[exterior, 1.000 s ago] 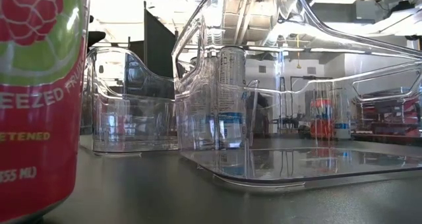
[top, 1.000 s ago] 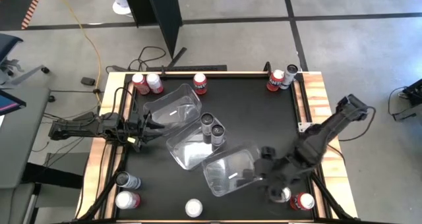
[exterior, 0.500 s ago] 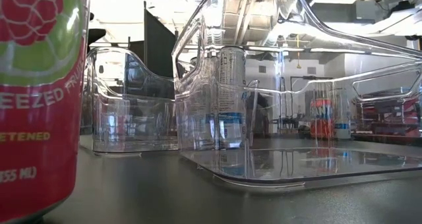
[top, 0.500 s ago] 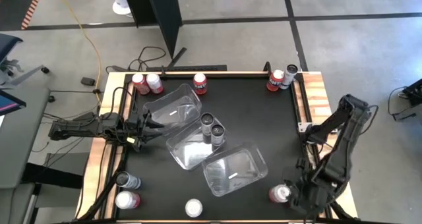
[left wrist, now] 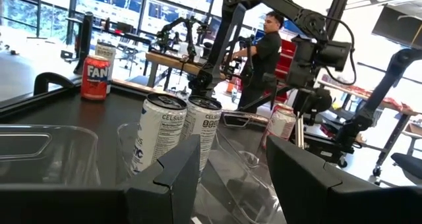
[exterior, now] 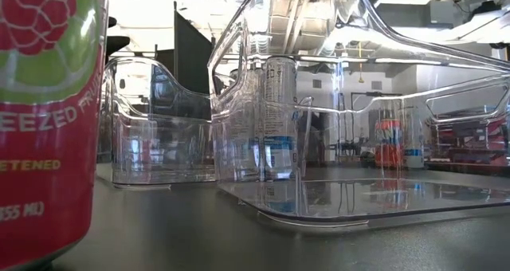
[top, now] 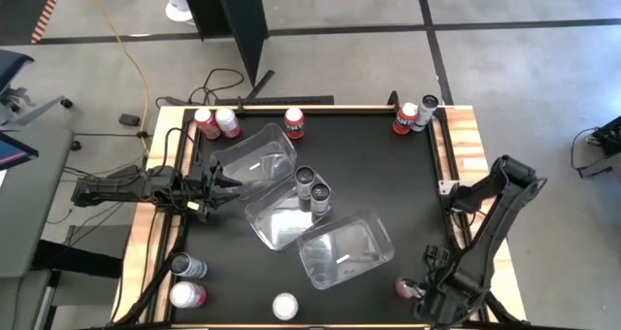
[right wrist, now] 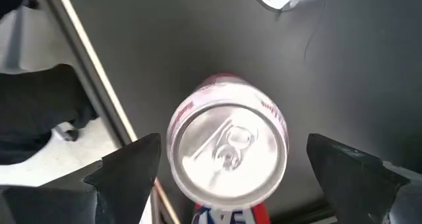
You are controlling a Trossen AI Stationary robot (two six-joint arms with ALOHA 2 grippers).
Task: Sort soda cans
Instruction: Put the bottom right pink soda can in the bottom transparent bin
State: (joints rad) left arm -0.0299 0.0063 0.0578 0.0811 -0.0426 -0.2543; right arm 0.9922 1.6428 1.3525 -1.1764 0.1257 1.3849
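The right end effector [right wrist: 227, 178] hangs wide open, holding nothing, directly over a red-and-white soda can [right wrist: 228, 151] standing at the bench's [top: 369, 170] lower right in the high view. This looks like the pick step: next it must drop straight down and close on it. The left end effector [left wrist: 231, 178] waits open at the left edge

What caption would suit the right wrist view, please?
Right gripper, open, poised directly above an upright red soda can.

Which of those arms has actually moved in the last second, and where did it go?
The right claw pulled back from the nearest clear plastic tub to the table's near right corner, now open above a red silver-topped soda can. The left claw, tubs and other cans stayed put.
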